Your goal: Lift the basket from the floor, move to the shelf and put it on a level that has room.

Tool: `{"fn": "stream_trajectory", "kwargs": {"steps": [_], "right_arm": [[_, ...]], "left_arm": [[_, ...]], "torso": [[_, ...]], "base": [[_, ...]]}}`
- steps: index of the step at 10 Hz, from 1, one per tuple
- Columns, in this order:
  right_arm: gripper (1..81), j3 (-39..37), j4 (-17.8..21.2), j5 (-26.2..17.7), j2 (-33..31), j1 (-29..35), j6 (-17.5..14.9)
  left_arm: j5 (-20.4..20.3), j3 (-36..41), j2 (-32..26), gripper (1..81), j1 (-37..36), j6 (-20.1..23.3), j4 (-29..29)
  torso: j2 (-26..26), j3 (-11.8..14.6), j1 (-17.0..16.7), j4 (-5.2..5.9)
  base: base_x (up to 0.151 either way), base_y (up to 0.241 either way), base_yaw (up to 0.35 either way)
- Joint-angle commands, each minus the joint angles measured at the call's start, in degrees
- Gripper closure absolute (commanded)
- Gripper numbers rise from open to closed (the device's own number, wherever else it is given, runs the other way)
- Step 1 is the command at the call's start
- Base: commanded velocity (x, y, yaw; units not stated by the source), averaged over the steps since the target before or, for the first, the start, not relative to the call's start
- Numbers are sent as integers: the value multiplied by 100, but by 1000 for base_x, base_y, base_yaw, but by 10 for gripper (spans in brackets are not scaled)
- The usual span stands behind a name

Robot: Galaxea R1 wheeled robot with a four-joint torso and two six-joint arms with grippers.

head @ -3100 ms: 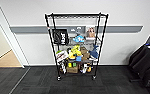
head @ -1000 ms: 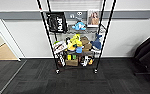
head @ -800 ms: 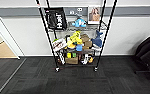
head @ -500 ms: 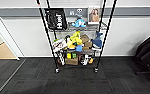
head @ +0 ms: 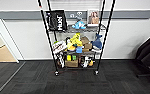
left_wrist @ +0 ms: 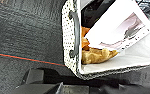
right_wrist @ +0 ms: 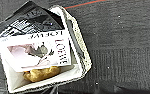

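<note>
The shelf [head: 76, 37], a black wire rack on casters, stands straight ahead against the white wall in the head view. Its visible tiers are crowded with a black bag, a blue toy, yellow items and boxes. Its posts run past the picture's upper edge, so a level with room is hidden. The basket [left_wrist: 70, 40], cream chequered weave with a dark loop handle, appears close in the left wrist view over the floor [left_wrist: 26, 30]. It holds a white magazine, a black bag and orange-yellow pieces. The right wrist view also looks down into the basket [right_wrist: 84, 53].
An open doorway [head: 1, 50] lies to the left of the rack, and a dark bulky object [head: 148, 55] stands at the right. A thin red line [left_wrist: 23, 58] crosses the carpet under the basket. Carpet [head: 76, 82] stretches between me and the rack.
The camera has come closer to the rack: it looms larger and its top has slid out of the picture. Over the last second the view hardly shifts.
</note>
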Motion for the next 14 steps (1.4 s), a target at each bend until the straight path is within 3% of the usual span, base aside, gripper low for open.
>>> {"fn": "stream_trajectory", "kwargs": {"steps": [1,2,4,6,7,8,12,13,14], "right_arm": [[10,6,54,-493,-40,784,-36],[10,-3,54,-528,-31,855,-36],[10,-30,62,-554,-5,987,-36],[10,-38,62,-607,31,1083,-36],[10,-38,45,-607,48,1127,-45],[10,-38,45,-616,57,1189,-45],[10,-248,-26,-827,328,1418,-45],[10,-509,-95,-827,519,1444,-45],[10,-740,-131,-861,688,1462,-53]], "left_arm": [[366,13,-65,10,-373,-18,-165],[366,13,-56,10,-408,-18,-173],[366,13,-39,10,-435,-18,-173],[366,13,-30,10,-514,-26,-182],[358,13,-30,10,-584,-88,-182],[358,13,-39,10,-672,-185,-173],[349,13,32,10,-892,-299,-165],[349,13,58,10,-892,-308,-165],[349,13,58,10,-892,-308,-165]], "torso": [[-553,-294,358,0],[-741,-546,476,0],[-1032,-741,657,0],[-1419,-1103,903,0],[-1609,-748,1023,0],[-1195,-898,759,0],[-1263,-971,822,0],[-1840,-973,1193,0],[-1845,-973,1195,0]], "base": [[0,0,0],[0,0,0],[0,0,0],[0,0,0],[0,0,0],[0,0,0],[0,0,0],[0,0,0],[0,0,0]]}}
